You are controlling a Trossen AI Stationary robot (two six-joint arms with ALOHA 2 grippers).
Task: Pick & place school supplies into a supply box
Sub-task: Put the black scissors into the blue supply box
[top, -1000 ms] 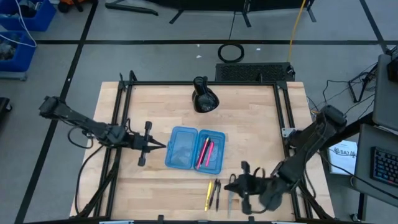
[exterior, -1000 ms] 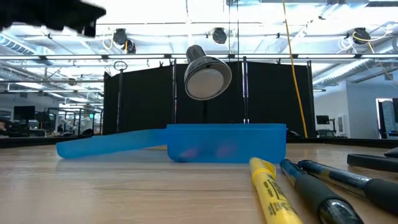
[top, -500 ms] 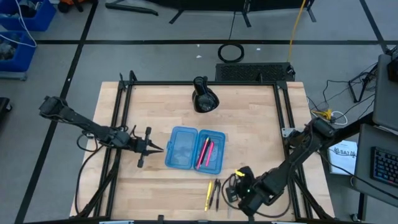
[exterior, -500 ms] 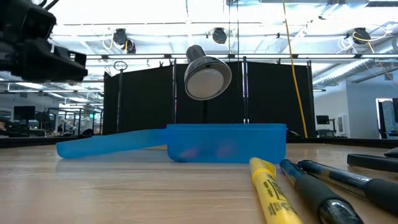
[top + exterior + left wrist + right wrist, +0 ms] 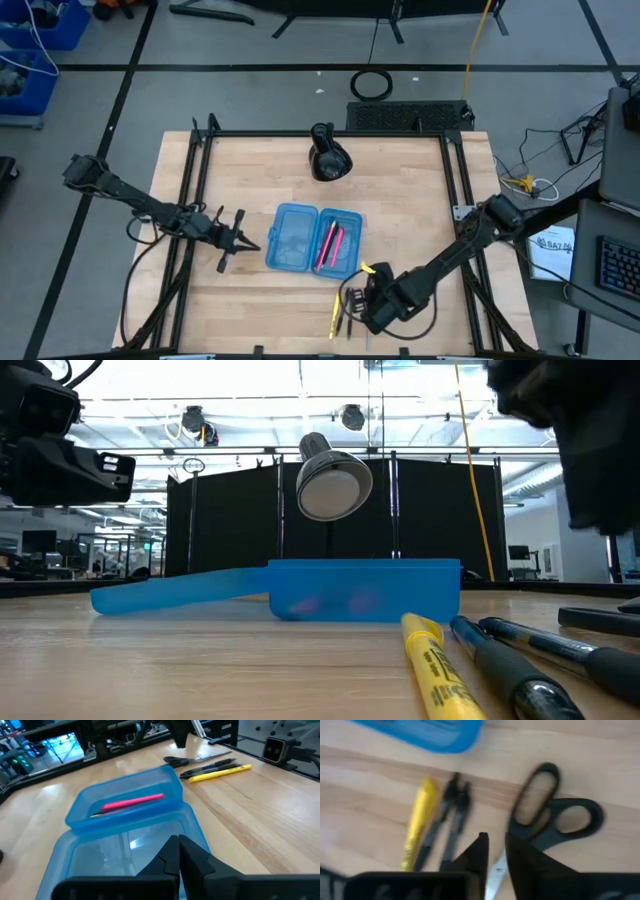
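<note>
Blue and see-through, the pencil case lies open just ahead of the closed left pincer, with a pink pen and other pens lying along its far half. The right pincer, fingers slightly apart and holding nothing, hovers low over the scissors, whose handles point away from it toward the case. Both wrist views show the scissors clearly, beside two black pens and a yellow marker; from above, the outstretched right arm hides them.

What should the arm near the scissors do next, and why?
Probably lower the right gripper onto the scissors and close on them. It hovers just above them with its fingers slightly apart, holding nothing, while the scissors, yellow pen and black pens lie outside the open blue case.
</note>
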